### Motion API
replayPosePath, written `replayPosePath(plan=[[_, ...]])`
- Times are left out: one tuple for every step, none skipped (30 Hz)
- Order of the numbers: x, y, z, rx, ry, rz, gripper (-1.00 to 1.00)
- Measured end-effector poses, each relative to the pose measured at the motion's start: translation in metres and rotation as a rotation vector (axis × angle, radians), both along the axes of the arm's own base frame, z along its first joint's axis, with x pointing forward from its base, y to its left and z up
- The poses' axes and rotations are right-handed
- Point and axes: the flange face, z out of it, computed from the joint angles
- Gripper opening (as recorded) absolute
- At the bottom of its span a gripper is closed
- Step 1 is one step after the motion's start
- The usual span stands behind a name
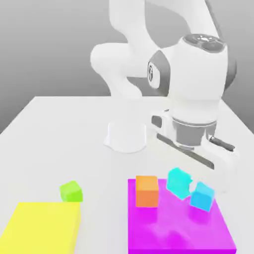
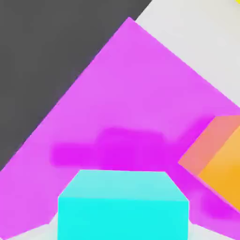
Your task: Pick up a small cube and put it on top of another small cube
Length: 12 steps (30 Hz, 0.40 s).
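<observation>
Turquoise small cube [image 2: 123,204] (base cut off) — over magenta pad [image 2: 126,93]

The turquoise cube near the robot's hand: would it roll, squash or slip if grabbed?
Probably none of those. The turquoise cube has flat faces and sharp edges, so it should slide or tip rather than roll. It looks rigid, with no dents, so it likely keeps its shape. Its plain, smooth faces may be somewhat slippery, yet parallel sides suit a squeeze. It sits tilted above the magenta block.

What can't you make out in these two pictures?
Turquoise cube: exterior view, underside faces away, so contact with the magenta pad is unclear.
Orange cube: hand view, partly cut off by the frame edge.
Yellow pad: exterior view, near side cut off by the frame edge.
</observation>
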Motion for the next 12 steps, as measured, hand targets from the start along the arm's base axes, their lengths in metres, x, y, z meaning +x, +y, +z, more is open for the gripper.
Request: replayPosePath(plan=[[-0.007, 0.01, 0.005, 0.003, 0.0, 0.044, -1.0], [-0.014, 0.018, 0.01, 0.007, -0.001, 0.086, -1.0], [-0.021, 0.025, 0.013, 0.01, -0.001, 0.123, -1.0], [-0.023, 0.028, 0.009, 0.01, -0.002, 0.14, -1.0], [-0.024, 0.029, 0.001, 0.008, -0.002, 0.148, -1.0], [-0.024, 0.029, -0.008, 0.007, -0.003, 0.151, -1.0], [-0.024, 0.029, -0.019, 0.007, -0.003, 0.152, -1.0], [-0.025, 0.03, -0.03, 0.007, -0.003, 0.153, -1.0], [-0.026, 0.03, -0.041, 0.01, -0.003, 0.154, 1.0], [-0.025, 0.029, -0.041, 0.01, -0.003, 0.152, 1.0], [-0.025, 0.028, -0.041, 0.01, -0.003, 0.151, 1.0], [-0.025, 0.028, -0.041, 0.01, -0.003, 0.15, 1.0]])
